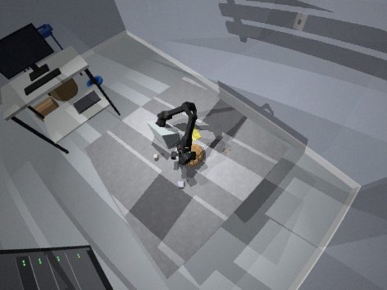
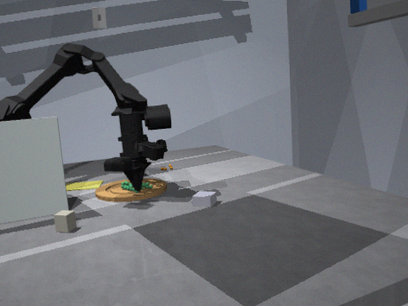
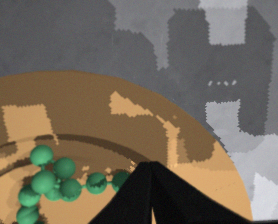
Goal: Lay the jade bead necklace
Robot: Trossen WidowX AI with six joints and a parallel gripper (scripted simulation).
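The round wooden bead board (image 1: 200, 151) (image 2: 105, 195) (image 3: 75, 97) lies flat, with a curved groove in its top. The jade bead necklace (image 2: 128, 186) (image 3: 44, 181) lies bunched on the board, its visible beads inside the groove's curve. A short row of beads runs to the fingertips in the wrist view and passes out of sight behind them. My gripper (image 1: 190, 158) (image 2: 137, 190) (image 3: 148, 170) points down low over the board. Its fingertips are together, with no bead between them. Whether they pinch the thin cord is hidden.
A pale panel (image 1: 166, 135) (image 2: 30, 169) stands beside the arm, and a yellow sheet (image 1: 196, 134) (image 2: 84, 185) lies beyond it. A beige cube (image 1: 156, 157) (image 2: 65, 221) and a pale lavender block (image 1: 180, 184) (image 2: 204, 199) lie near the board. Small orange pieces (image 1: 226, 150) (image 2: 167, 168) lie behind it.
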